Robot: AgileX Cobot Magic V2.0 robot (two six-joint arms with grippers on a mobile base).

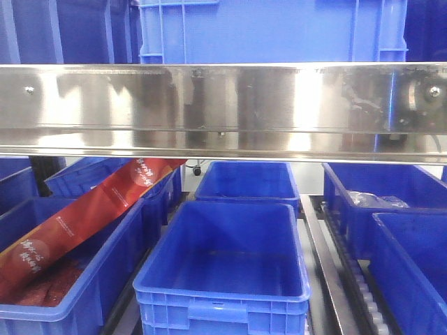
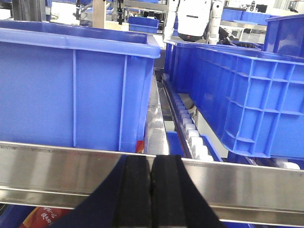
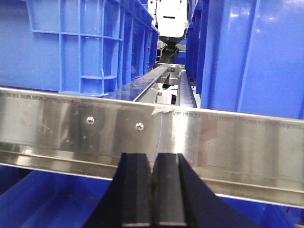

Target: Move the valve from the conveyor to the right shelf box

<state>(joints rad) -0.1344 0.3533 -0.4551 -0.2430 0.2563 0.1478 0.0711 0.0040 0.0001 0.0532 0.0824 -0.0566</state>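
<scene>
The valve and the conveyor are out of view in every frame. My left gripper (image 2: pixel 151 161) is shut, its black pads pressed together with nothing between them, in front of a steel shelf rail (image 2: pixel 57 166). My right gripper (image 3: pixel 152 159) is also shut and empty, facing another steel rail (image 3: pixel 71 128). In the front view neither gripper shows. Blue shelf boxes (image 1: pixel 412 244) stand on the right side of the lower shelf; one further back (image 1: pixel 391 192) holds a clear plastic bag.
A wide steel rail (image 1: pixel 223 105) crosses the front view. Below it stand an empty blue box (image 1: pixel 230 258), another behind it (image 1: pixel 248 181), and a left box (image 1: pixel 70 279) with a long red packet (image 1: pixel 91 209). Roller tracks (image 2: pixel 187 128) run between large blue crates (image 2: pixel 71 90).
</scene>
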